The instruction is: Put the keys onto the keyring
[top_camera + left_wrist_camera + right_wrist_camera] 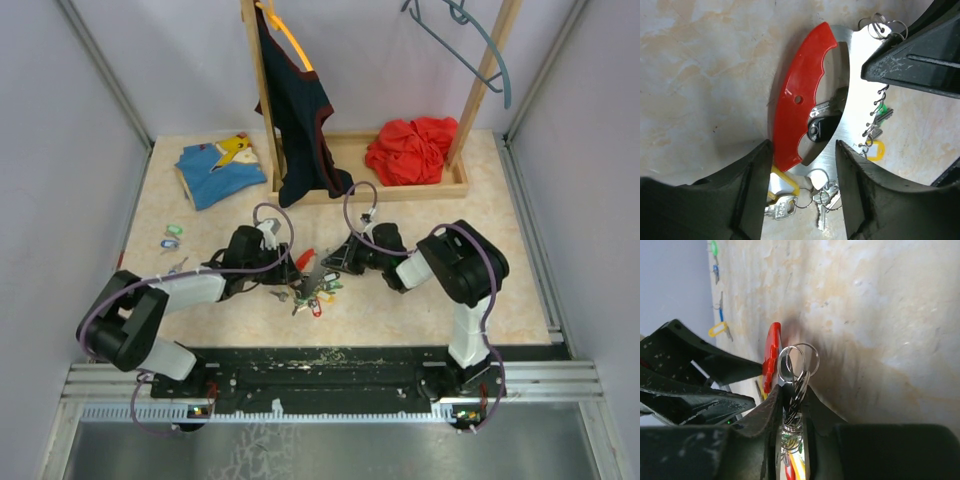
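The keyring point(314, 272) is a curved silver plate point(856, 80) with a red plastic handle point(801, 97), lying mid-table. Several keys hang from it on small rings, with a yellow tag point(875, 150) and a green tag point(883, 110) among them. More keys point(782, 206) lie at its lower end. My left gripper point(802, 150) is open, its jaws straddling the lower end of the red handle. My right gripper point(793, 395) is shut on the plate's far end, where wire rings point(799, 359) stick out above the fingertips. Loose keys point(171, 237) lie at the table's left.
A wooden rack point(400, 185) stands at the back with a dark garment point(298, 110) hanging from it and a red cloth point(410, 150) on its base. A blue cloth point(218, 170) lies at the back left. A teal hanger point(470, 45) hangs at the top right.
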